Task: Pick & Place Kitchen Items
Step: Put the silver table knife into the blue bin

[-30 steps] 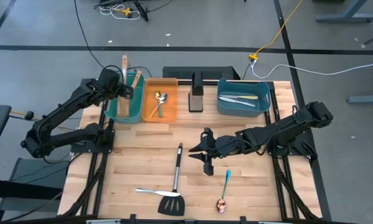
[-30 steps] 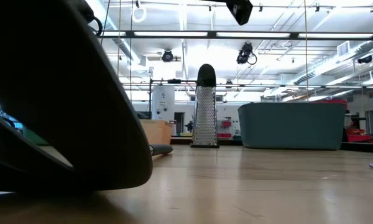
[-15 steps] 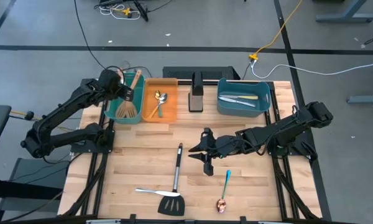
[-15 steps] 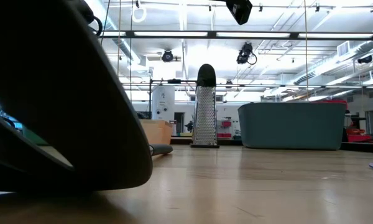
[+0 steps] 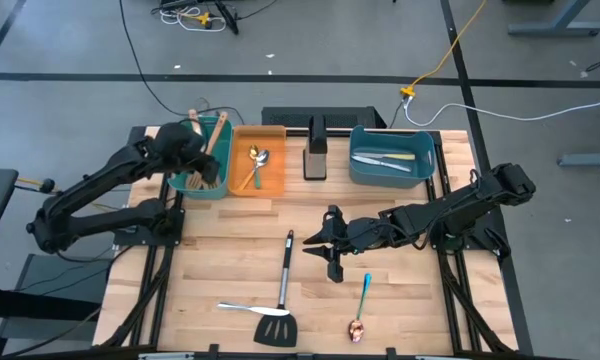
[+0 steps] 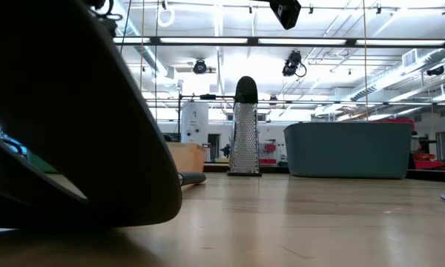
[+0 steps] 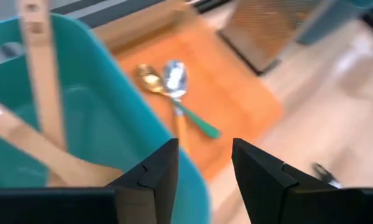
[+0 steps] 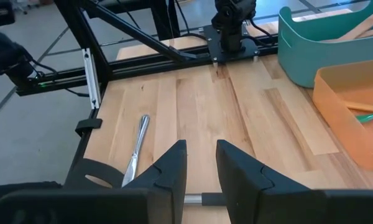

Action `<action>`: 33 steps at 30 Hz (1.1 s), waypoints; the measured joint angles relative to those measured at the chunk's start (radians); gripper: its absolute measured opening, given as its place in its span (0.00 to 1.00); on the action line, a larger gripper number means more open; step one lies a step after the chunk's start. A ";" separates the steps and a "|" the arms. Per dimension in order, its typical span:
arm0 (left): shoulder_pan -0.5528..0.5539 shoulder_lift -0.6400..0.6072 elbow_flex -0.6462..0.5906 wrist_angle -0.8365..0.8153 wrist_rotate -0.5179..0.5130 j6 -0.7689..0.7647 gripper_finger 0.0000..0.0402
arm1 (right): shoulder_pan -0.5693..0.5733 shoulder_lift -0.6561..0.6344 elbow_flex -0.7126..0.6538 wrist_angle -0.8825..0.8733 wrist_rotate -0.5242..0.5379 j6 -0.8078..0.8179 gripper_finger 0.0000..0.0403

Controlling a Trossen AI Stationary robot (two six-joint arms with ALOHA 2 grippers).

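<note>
Two pale wooden spatulas point(image 5: 213, 148) lie in the teal bin point(image 5: 183, 181), their handles leaning on its far rim; they also show in the left wrist view point(image 7: 43, 99). My left gripper point(image 5: 202, 166) hangs open above that bin's right wall point(image 7: 174, 155), holding nothing. A black slotted turner point(image 5: 280, 300), a silver utensil point(image 5: 238, 308) and a blue-handled copper spoon point(image 5: 361, 303) lie flat on the table. My right gripper point(image 5: 315, 240) is mostly shut and empty just right of the turner's steel handle point(image 8: 196, 199).
An orange bin point(image 5: 257, 185) holds a gold spoon and an orange-handled silver spoon point(image 7: 174, 87). A steel grater point(image 5: 315, 150) stands between it and a blue bin point(image 5: 425, 160) holding knives point(image 5: 380, 157). Bare wood lies at the table's near left point(image 5: 200, 250).
My left gripper has moved a little toward the table's near edge, still over the teal bin. The wooden spatula that stood upright at the bin now lies in it, head down and handle leaning on the far rim. My right arm has kept still.
</note>
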 joint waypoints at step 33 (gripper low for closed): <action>-0.876 -0.084 -0.303 0.359 -0.056 -0.263 0.39 | 0.000 0.001 0.000 0.002 0.000 0.026 0.24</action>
